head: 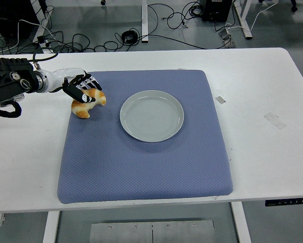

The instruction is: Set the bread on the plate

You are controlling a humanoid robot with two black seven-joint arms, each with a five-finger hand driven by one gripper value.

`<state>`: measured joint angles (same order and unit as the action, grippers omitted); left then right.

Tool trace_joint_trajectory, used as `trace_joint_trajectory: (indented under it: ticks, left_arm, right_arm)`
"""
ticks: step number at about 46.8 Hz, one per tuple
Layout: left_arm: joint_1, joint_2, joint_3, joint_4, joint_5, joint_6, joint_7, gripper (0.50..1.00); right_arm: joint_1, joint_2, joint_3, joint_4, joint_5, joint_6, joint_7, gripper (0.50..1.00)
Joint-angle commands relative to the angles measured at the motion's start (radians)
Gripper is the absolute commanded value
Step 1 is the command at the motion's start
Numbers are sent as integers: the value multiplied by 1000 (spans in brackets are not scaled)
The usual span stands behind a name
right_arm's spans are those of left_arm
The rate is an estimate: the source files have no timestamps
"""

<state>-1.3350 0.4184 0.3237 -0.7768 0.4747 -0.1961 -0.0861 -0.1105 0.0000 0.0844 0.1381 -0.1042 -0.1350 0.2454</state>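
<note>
Head view: a blue mat (141, 162) covers the white tabletop (273, 152), with an empty plate (152, 115) on it. Left of the plate, the bread (87, 105) lies on the mat; the left hand (80, 88) curls its fingers (86, 97) over it, grasping it. No writing is legible.

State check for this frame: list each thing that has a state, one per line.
Bread: on the blue mat, left of the plate, under the left hand's fingers; not on the plate.
Plate: empty, upright, at the mat's middle.
Blue mat: flat on the table.
Left hand: fingers curled over the bread.
Right hand: out of view.
</note>
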Motion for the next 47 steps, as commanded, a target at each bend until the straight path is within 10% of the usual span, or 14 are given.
trace_joint_trajectory:
  ticks: [1,47]
  left_arm:
    - [-1,0,-18,-1,1,0,2,657]
    - [-72,-170,-107,-2,2,-14,0,660]
  right_arm:
    - [0,0,0,0,1,0,0,1000]
    - [-1,0,0,0,0,0,0,1000]
